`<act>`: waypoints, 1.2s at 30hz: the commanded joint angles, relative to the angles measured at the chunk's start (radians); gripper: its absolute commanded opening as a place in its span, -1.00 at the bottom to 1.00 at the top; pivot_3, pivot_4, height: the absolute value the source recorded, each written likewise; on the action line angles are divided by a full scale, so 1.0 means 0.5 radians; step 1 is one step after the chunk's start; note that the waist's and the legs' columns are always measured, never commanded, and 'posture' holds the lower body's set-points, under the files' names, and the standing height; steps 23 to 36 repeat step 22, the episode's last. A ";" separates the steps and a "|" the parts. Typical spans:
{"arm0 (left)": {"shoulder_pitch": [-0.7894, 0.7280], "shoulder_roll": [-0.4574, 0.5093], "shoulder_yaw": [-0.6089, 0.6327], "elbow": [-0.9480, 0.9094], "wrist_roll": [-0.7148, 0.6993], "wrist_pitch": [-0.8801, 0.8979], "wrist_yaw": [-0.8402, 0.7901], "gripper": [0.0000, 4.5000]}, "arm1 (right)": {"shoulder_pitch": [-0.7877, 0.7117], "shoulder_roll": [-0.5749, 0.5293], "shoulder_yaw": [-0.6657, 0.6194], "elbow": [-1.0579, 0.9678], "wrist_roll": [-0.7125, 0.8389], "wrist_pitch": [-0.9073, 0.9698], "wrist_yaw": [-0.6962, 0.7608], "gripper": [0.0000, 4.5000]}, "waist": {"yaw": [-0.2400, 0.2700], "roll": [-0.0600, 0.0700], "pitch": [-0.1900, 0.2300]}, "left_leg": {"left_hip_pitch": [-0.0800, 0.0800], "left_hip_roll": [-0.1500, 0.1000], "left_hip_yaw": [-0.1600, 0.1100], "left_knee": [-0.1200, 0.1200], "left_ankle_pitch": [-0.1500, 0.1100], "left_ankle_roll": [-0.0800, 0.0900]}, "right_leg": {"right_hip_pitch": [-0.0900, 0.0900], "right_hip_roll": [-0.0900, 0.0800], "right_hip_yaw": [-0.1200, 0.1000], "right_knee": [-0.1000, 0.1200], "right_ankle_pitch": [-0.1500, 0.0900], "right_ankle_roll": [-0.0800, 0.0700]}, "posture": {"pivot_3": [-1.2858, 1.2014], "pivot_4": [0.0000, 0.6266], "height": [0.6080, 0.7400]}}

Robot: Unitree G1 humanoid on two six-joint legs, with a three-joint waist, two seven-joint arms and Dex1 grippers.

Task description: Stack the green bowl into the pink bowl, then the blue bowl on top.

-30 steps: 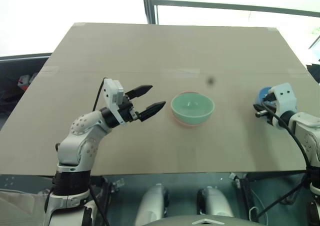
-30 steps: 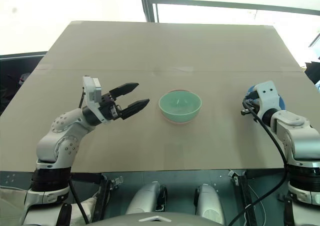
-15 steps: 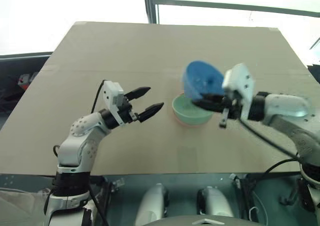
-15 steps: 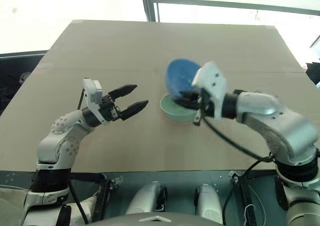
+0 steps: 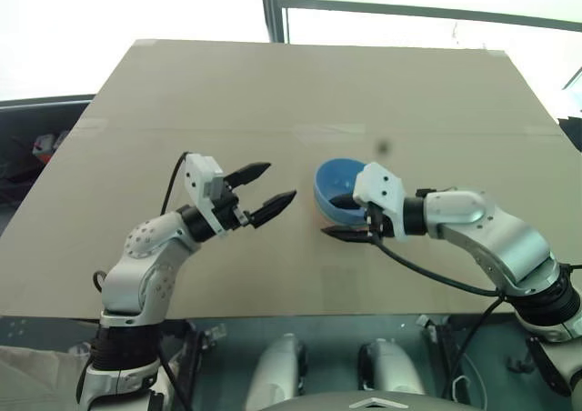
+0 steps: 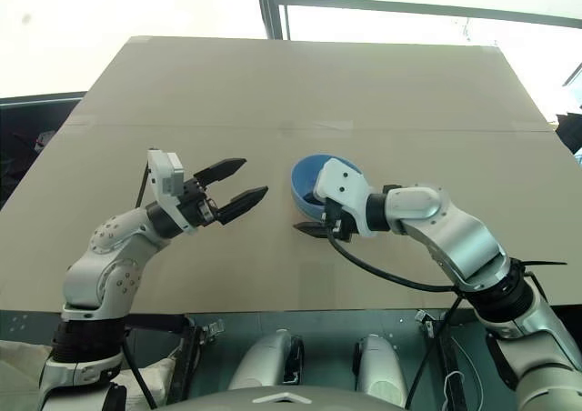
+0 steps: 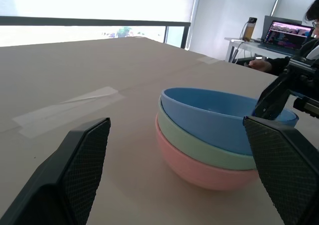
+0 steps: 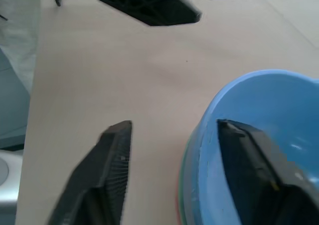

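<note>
Three bowls stand nested at the table's middle: the blue bowl (image 5: 338,182) on top, the green bowl (image 7: 195,146) under it, the pink bowl (image 7: 197,171) at the bottom. From the head views mostly the blue one shows. My right gripper (image 5: 330,216) reaches in from the right and is open, straddling the blue bowl's near rim. One finger (image 8: 249,155) is inside the bowl and the other (image 8: 112,168) is well outside it. My left gripper (image 5: 280,182) hovers open a short way to the left of the stack, pointing at it and holding nothing.
The brown tabletop (image 5: 273,93) is bare around the stack, with a strip of tape (image 7: 70,105) and a small dark spot (image 5: 383,145) on it. The front edge runs just below my arms. Beyond the table a person sits at a laptop (image 7: 291,33).
My right arm swung in from the table's right side with the blue bowl, lowered it into the green bowl, and its fingers opened. The left arm has stayed put.
</note>
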 commanded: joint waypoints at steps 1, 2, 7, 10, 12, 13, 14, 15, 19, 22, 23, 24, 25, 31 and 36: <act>0.036 0.052 0.046 -0.123 -0.086 0.047 -0.022 1.00 | 0.035 0.011 -0.283 -0.150 0.011 -0.077 -0.111 0.89 | 0.001 0.000 0.000 | 0.000 0.000 0.000 0.000 0.000 0.000 | 0.000 0.000 0.000 0.000 0.000 0.000 | 0.03 -0.52 1.00; 0.051 0.066 0.058 -0.137 -0.106 0.054 -0.038 1.00 | 0.073 -0.003 -0.400 -0.206 0.108 -0.042 -0.090 0.89 | -0.001 0.000 0.000 | 0.000 0.000 0.000 0.000 0.000 0.000 | 0.000 0.000 -0.001 0.000 0.000 0.000 | 0.03 -0.52 1.00; 0.105 0.123 0.108 -0.173 -0.126 0.050 -0.035 1.00 | 0.359 -0.205 -0.897 -0.303 0.365 -0.043 0.084 0.89 | 0.002 0.000 0.001 | -0.003 -0.001 -0.002 -0.001 0.000 0.000 | 0.001 -0.001 -0.003 -0.006 0.000 0.000 | 0.03 -0.52 1.00; 0.137 0.143 0.175 -0.152 -0.083 0.037 0.041 1.00 | 0.680 -0.389 -1.211 -0.277 0.371 -0.042 0.160 0.95 | 0.003 0.000 0.001 | 0.000 0.000 -0.002 -0.001 0.000 0.000 | 0.003 -0.001 -0.002 -0.006 0.000 0.000 | 0.03 -0.52 1.00; 0.201 0.202 0.217 -0.166 -0.075 0.030 0.004 1.00 | 0.924 -0.451 -1.376 -0.253 0.288 -0.172 0.210 0.95 | 0.010 0.000 0.001 | 0.000 0.000 -0.002 -0.001 0.000 0.000 | 0.004 -0.001 -0.003 -0.006 0.000 0.000 | 0.03 -0.52 1.00; 0.245 0.241 0.247 -0.174 -0.074 0.032 -0.014 1.00 | 1.063 -0.486 -1.463 -0.239 0.263 -0.217 0.260 0.95 | 0.006 0.000 0.001 | 0.000 0.000 -0.002 -0.003 0.000 0.000 | 0.004 -0.001 -0.002 -0.007 0.000 0.000 | 0.03 -0.52 1.00; 0.279 0.272 0.269 -0.182 -0.082 0.042 -0.025 1.00 | 1.172 -0.515 -1.526 -0.230 0.252 -0.265 0.311 0.95 | 0.002 0.000 0.001 | 0.000 0.000 -0.001 -0.006 0.000 0.000 | 0.003 -0.001 -0.001 -0.008 0.000 0.000 | 0.03 -0.52 1.00; 0.316 0.304 0.294 -0.187 -0.084 0.049 -0.034 1.00 | 1.274 -0.521 -1.603 -0.214 0.233 -0.328 0.347 0.95 | -0.001 0.002 0.002 | 0.000 0.000 0.001 -0.007 0.000 0.000 | 0.002 -0.001 0.000 -0.009 0.000 0.000 | 0.03 -0.52 1.00; 0.413 0.394 0.337 -0.176 -0.072 0.030 -0.097 1.00 | 1.481 -0.472 -1.828 -0.146 0.305 -0.423 0.424 0.95 | -0.002 0.002 0.002 | 0.008 0.005 0.007 -0.007 0.000 0.000 | 0.003 0.001 0.005 -0.005 0.000 0.000 | 0.03 -0.52 1.00; 0.448 0.425 0.342 -0.210 -0.108 0.059 -0.123 1.00 | 1.558 -0.447 -1.871 -0.148 0.318 -0.452 0.422 0.95 | -0.001 0.002 0.002 | 0.009 0.005 0.007 -0.006 0.000 0.000 | 0.003 0.001 0.006 -0.004 0.000 0.000 | 0.03 -0.52 1.00; 0.448 0.425 0.342 -0.210 -0.108 0.059 -0.123 1.00 | 1.558 -0.447 -1.871 -0.148 0.318 -0.452 0.422 0.95 | -0.001 0.002 0.002 | 0.009 0.005 0.007 -0.006 0.000 0.000 | 0.003 0.001 0.006 -0.004 0.000 0.000 | 0.03 -0.52 1.00; 0.448 0.425 0.342 -0.210 -0.108 0.059 -0.123 1.00 | 1.558 -0.447 -1.871 -0.148 0.318 -0.452 0.422 0.95 | -0.001 0.002 0.002 | 0.009 0.005 0.007 -0.006 0.000 0.000 | 0.003 0.001 0.006 -0.004 0.000 0.000 | 0.03 -0.52 1.00; 0.448 0.425 0.342 -0.210 -0.108 0.059 -0.123 1.00 | 1.558 -0.447 -1.871 -0.148 0.318 -0.452 0.422 0.95 | -0.001 0.002 0.002 | 0.009 0.005 0.007 -0.006 0.000 0.000 | 0.003 0.001 0.006 -0.004 0.000 0.000 | 0.03 -0.52 1.00; 0.448 0.425 0.342 -0.210 -0.108 0.059 -0.123 1.00 | 1.558 -0.447 -1.871 -0.148 0.318 -0.452 0.422 0.95 | -0.001 0.002 0.002 | 0.009 0.005 0.007 -0.006 0.000 0.000 | 0.003 0.001 0.006 -0.004 0.000 0.000 | 0.03 -0.52 1.00; 0.448 0.425 0.342 -0.210 -0.108 0.059 -0.123 1.00 | 1.558 -0.447 -1.871 -0.148 0.318 -0.452 0.422 0.95 | -0.001 0.002 0.002 | 0.009 0.005 0.007 -0.006 0.000 0.000 | 0.003 0.001 0.006 -0.004 0.000 0.000 | 0.03 -0.52 1.00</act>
